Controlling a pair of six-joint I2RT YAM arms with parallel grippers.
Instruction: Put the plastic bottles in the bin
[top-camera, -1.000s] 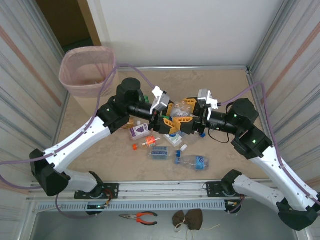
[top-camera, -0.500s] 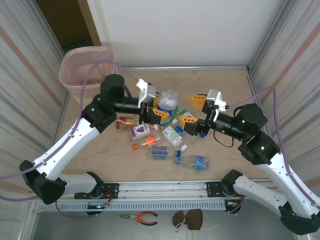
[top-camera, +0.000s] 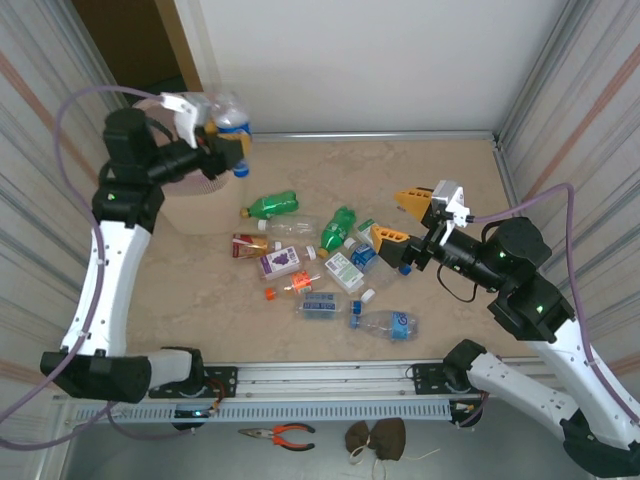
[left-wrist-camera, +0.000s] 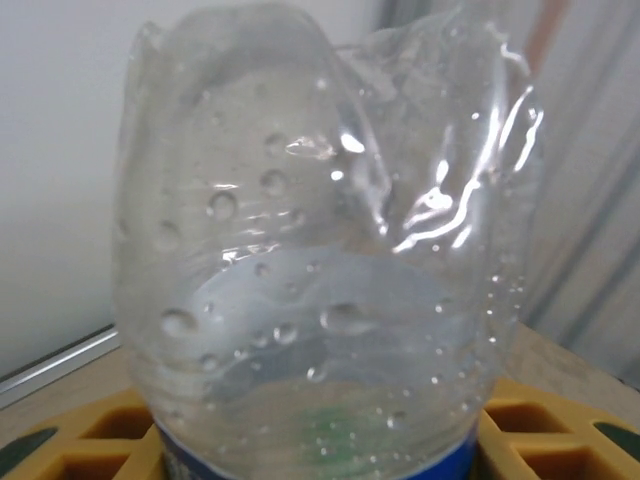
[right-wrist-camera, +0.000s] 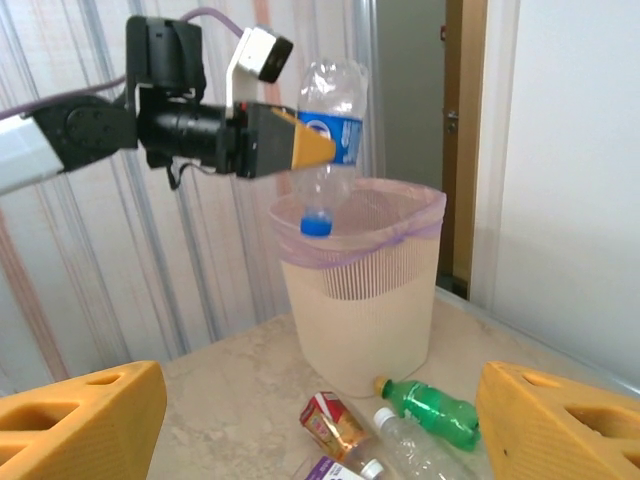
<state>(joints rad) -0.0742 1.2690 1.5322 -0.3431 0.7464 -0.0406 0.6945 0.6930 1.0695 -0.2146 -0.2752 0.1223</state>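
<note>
My left gripper (top-camera: 222, 140) is shut on a clear crushed bottle (top-camera: 231, 122) with a blue label and blue cap. In the right wrist view that bottle (right-wrist-camera: 326, 130) hangs cap-down just above the bin's (right-wrist-camera: 362, 290) pink-lined rim. The bottle's clear body (left-wrist-camera: 320, 260) stands close up in the left wrist view, between yellow fingers (left-wrist-camera: 95, 440). The bin's cream side (top-camera: 195, 208) shows below the left arm. My right gripper (top-camera: 400, 217) is open and empty over the table's right half. Several bottles lie mid-table, among them a green one (top-camera: 272, 205) and a clear one (top-camera: 382, 321).
A red-labelled bottle (top-camera: 250, 245), a purple-labelled pack (top-camera: 278, 262) and a loose orange cap (top-camera: 269, 294) lie among the pile. Corrugated walls close in left and right; a white wall runs along the back. Pliers (top-camera: 280, 433) lie below the front rail.
My left arm has swung from mid-table to the far left, carrying the clear bottle up over the bin. The right gripper has opened wider and drawn back to the right.
</note>
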